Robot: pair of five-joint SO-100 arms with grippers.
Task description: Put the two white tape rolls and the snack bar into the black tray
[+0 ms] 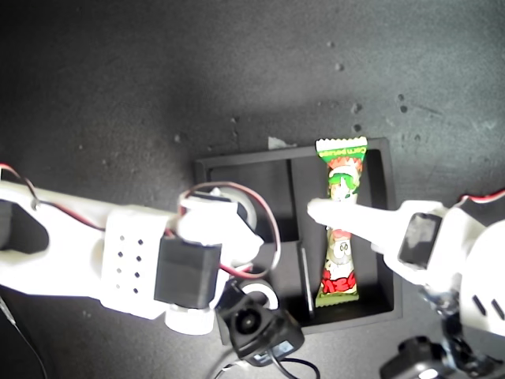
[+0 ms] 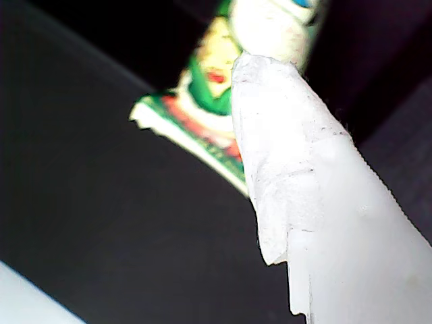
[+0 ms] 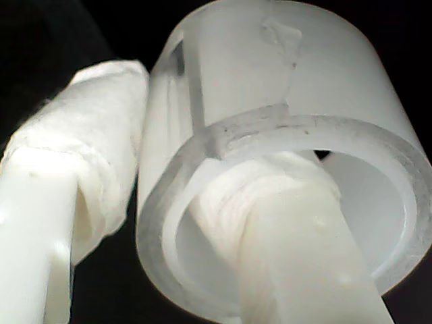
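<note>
The black tray (image 1: 237,163) lies in the middle of the exterior view. The snack bar (image 1: 342,178) (image 2: 202,115) rests lengthwise in its long compartment, its far end over the tray wall. My first gripper (image 1: 316,212) reaches in from the exterior view's right. One taped finger (image 2: 290,155) lies across the bar; the other finger is hidden. My second gripper (image 1: 237,219) (image 3: 169,196) comes from the exterior view's left. It is shut on a white tape roll (image 1: 246,205) (image 3: 283,81) over a small compartment, one finger through the hole. What looks like another white ring (image 1: 263,295) shows in the near small compartment.
Both arms' white bodies fill the exterior view's lower corners, and the second arm's black camera (image 1: 256,324) overhangs the tray's near edge. A dark speckled mat (image 1: 158,79) spreads around the tray.
</note>
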